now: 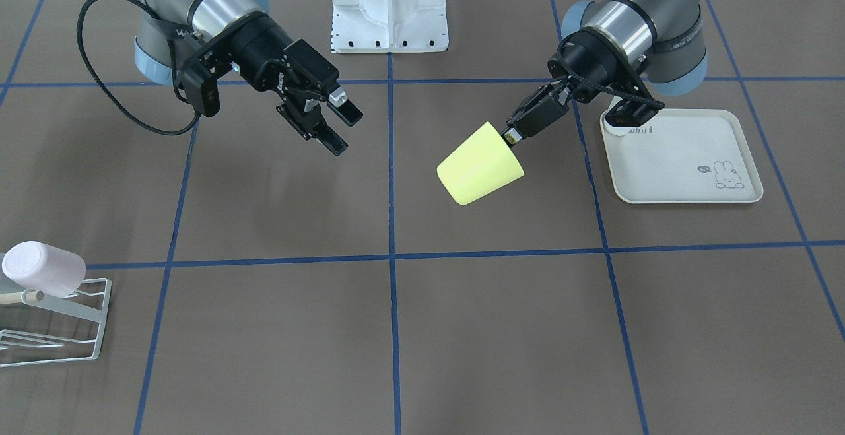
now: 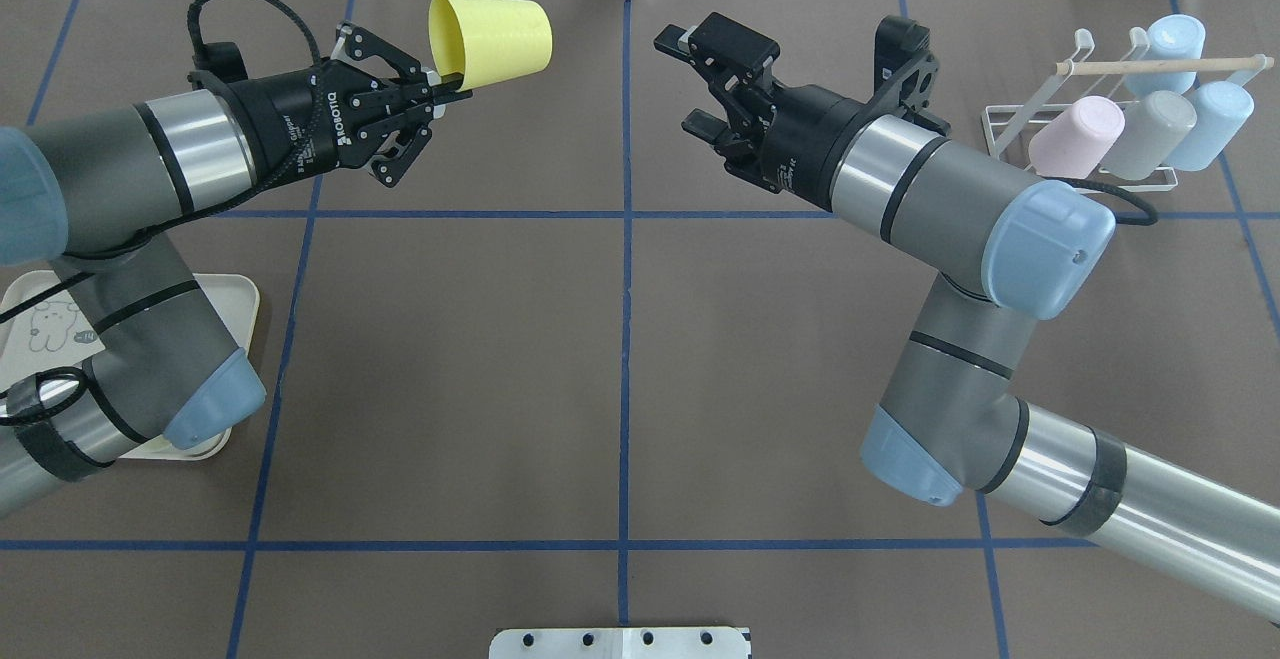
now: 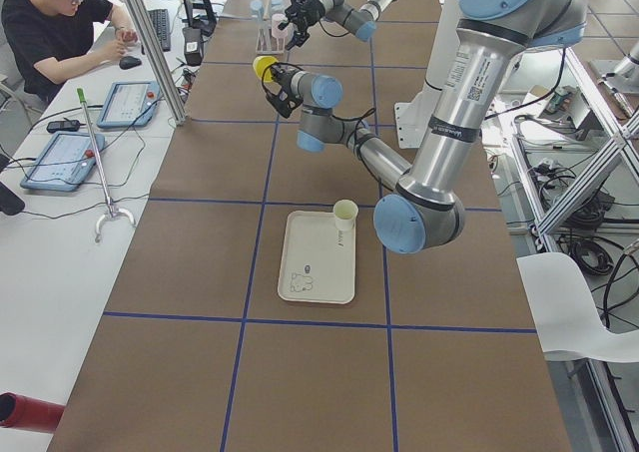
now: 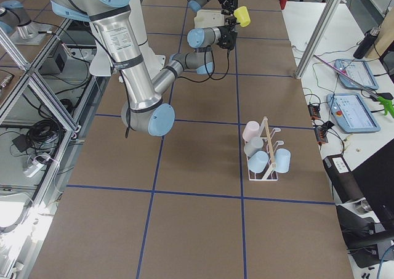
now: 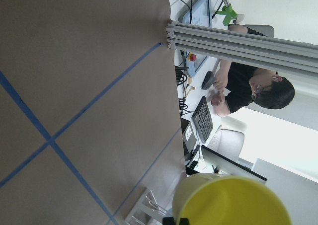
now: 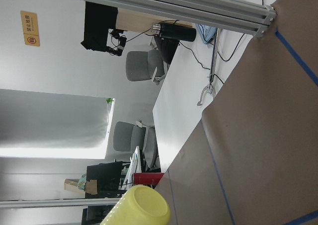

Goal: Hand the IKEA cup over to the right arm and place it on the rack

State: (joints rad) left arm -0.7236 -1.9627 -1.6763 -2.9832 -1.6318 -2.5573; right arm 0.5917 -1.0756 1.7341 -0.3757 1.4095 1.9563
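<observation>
Cup (image 2: 492, 34): yellow, in the air over the middle of the table (image 2: 450, 359), lying on its side and touching nothing below.

Left gripper (image 2: 445, 89): clenched on the cup's rim, a pinch at the near edge of the mouth. This is the cup's only support.

Right gripper (image 2: 685, 81): released, jaws spread wide and empty, facing the cup from across the centre line.

Key relation:
- The cup's long axis runs roughly along the line between the two grippers.
- The mouth is toward the left gripper and the closed base toward the right one.
- The right wrist view agrees, showing the rounded base end low in its frame.
- There is a clear gap between the base and the right fingertips; they are near but apart.

Judgement:
- This is the handover step, with the approach unfinished.
- The right gripper needs to close that gap along the cup's axis and straddle the tapered wall near the base.
- The left gripper should let go only after that.
- A rim-only pinch could let the cup pivot if nudged.

Rack (image 2: 1160, 66): on the far right of the table, beyond the right wrist and well apart from the cup. It already carries pastel cups. The right arm is the nearer one to it.

Tray (image 1: 686, 158): beside the left arm, and I judge it plays no part here.
</observation>
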